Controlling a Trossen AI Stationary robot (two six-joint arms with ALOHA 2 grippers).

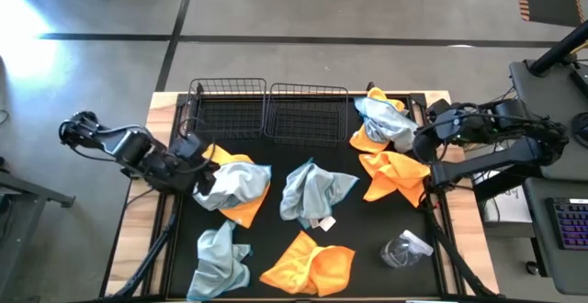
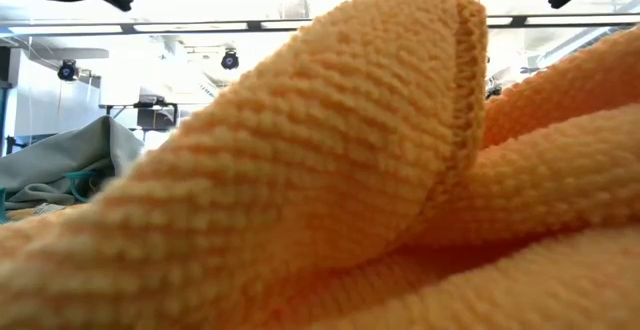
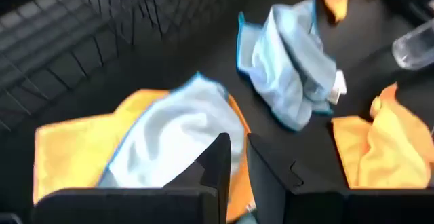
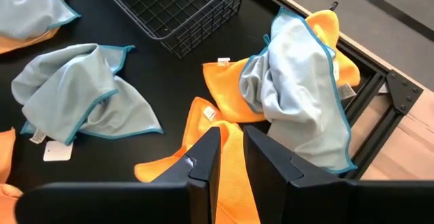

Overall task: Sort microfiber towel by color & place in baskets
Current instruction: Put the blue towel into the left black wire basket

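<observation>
White tags [image 4: 57, 151] on blue-grey towel [image 4: 81, 91] showing no readable writing. Left gripper [image 3: 237, 157] and right gripper [image 4: 232, 149] hovering, fingers nearly together, gripping nothing.

- You have two black wire baskets [image 1: 268, 110] side by side at the far edge of the black mat [image 1: 367, 239], nothing showing inside either.
- Your left gripper [image 1: 204, 167] sits at the blue-on-orange towel pile [image 1: 235, 185], left side of the mat.
- Your right gripper [image 1: 421, 143] is beside the blue-and-orange heap [image 1: 384, 124] at the far right corner.
- Lone blue towel [image 1: 312, 193] at mid-mat; orange towel [image 1: 395, 176] to its right.
- Near edge: blue towel [image 1: 220, 259], orange towel [image 1: 310, 263], clear spray bottle [image 1: 404, 250] lying on its side.
</observation>
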